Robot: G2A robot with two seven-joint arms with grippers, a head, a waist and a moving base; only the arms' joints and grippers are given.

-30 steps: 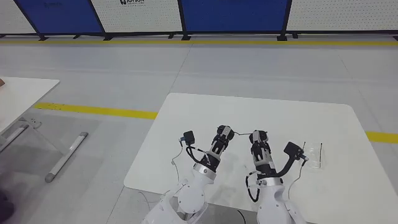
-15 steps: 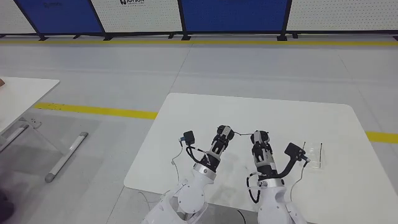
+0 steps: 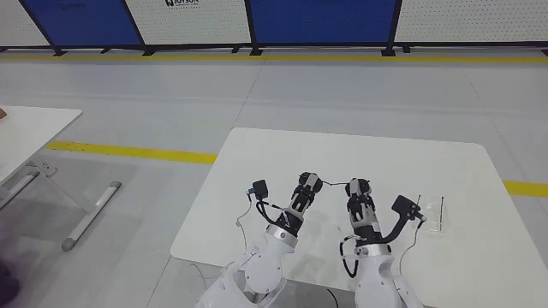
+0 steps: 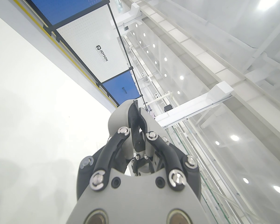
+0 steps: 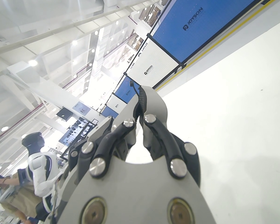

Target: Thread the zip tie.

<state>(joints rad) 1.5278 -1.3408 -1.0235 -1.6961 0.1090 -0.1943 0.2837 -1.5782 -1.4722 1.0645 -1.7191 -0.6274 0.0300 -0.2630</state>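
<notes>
Right gripper [image 5: 140, 94]: clenched on the zip tie [image 5: 134, 89]. Its pads are pressed flat together over the near part of the table, held above the surface.
Left gripper [image 4: 137, 107]: also clamped, pads together, just beside the right gripper and level with it. The wrist view does not make plain what it pinches. From above, the tie's dark line ends at its tips, so it probably grips the other end.
Zip tie, place: in the air between the two grippers, off the table top.
Zip tie, long axis: from above it runs straight across the robot's front, left to right, about level and roughly along the table's near edge.
Zip tie, pointing: at the right gripper a short dark length sticks out past the fingertips and ends in a small blocky tip. The rest leads toward the left gripper.
Table [image 3: 282, 154]: white, with rounded corners.
Clear holder [image 3: 432, 221]: on the table to the right of the right arm, well apart from the grippers, with thin dark strips in or on it.
Yellow line [image 3: 128, 150]: on the grey floor beyond the table's left side.
Panels [image 3: 324, 4]: blue and white, standing in a row at the far end.
</notes>
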